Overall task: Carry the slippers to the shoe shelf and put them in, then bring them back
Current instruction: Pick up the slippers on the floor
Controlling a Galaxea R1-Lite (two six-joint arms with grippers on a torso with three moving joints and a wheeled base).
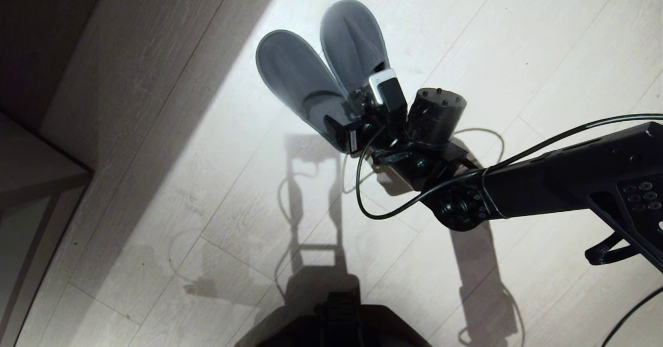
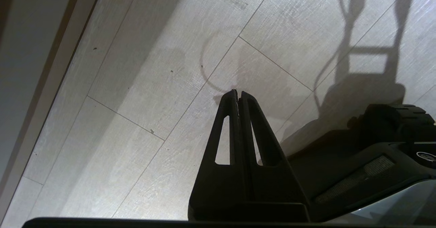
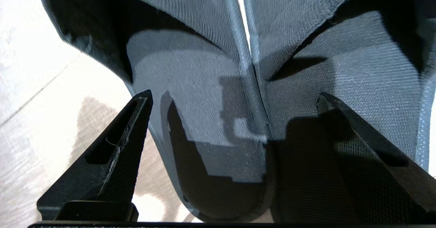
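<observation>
Your right gripper [image 3: 235, 119] hovers with fingers spread wide over the heels of the slippers [image 1: 323, 62] on the floor [image 1: 181, 207]; centre on both touching inner edges before pinching, while the left gripper [image 2: 237, 97] rests closed.

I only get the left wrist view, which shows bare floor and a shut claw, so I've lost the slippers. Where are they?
Observer: The slippers lie side by side on the floor, heels touching, toes fanned apart, ahead of the robot.
Operator: Is the right claw holding them?
Observer: No. The right claw stands open over the heels; one finger is above each heel.
Operator: Is the shoe shelf near?
Observer: In the head view only a pale furniture edge shows at the left; I cannot tell what it is.
</observation>
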